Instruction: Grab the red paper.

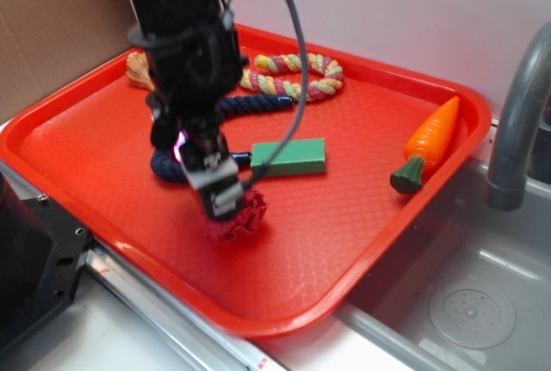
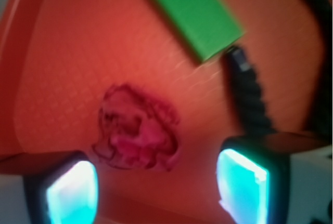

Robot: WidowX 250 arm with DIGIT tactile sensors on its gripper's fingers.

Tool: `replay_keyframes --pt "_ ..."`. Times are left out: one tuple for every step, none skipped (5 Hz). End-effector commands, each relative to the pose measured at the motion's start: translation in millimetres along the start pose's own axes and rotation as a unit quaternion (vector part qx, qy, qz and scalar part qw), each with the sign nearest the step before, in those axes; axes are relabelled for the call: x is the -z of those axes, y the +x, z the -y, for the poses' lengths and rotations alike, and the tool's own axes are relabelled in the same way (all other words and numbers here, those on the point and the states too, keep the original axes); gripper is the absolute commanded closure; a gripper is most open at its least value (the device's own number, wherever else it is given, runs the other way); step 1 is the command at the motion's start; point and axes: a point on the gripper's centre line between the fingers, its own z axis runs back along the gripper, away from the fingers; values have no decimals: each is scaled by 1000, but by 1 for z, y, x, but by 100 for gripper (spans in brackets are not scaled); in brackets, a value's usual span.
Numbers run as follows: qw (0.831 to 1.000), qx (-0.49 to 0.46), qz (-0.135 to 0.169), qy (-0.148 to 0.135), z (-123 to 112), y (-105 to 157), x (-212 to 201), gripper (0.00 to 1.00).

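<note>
Green block [image 1: 290,157] and dark rope [image 2: 248,95] just beyond red paper [image 2: 136,135].

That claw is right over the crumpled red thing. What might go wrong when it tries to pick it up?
The gripper has its jaws open, and in the wrist view the red paper sits nearer one jaw than the other, so closing might nudge it aside rather than pinch it. The dark blue rope and the green block lie close by, so a drifting jaw could catch them. The wad is low on the tray; the jaws may scrape it.
</note>
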Motion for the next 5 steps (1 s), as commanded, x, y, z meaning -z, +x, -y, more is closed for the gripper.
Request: replay_keyframes --pt "1000 29 2 9 11 -13 25 0" --pt "999 19 14 31 8 -7 40 0" --pt "999 13 36 24 8 12 42 0" --pt "998 19 45 26 9 26 38 0" --pt "998 -10 56 26 9 21 14 0"
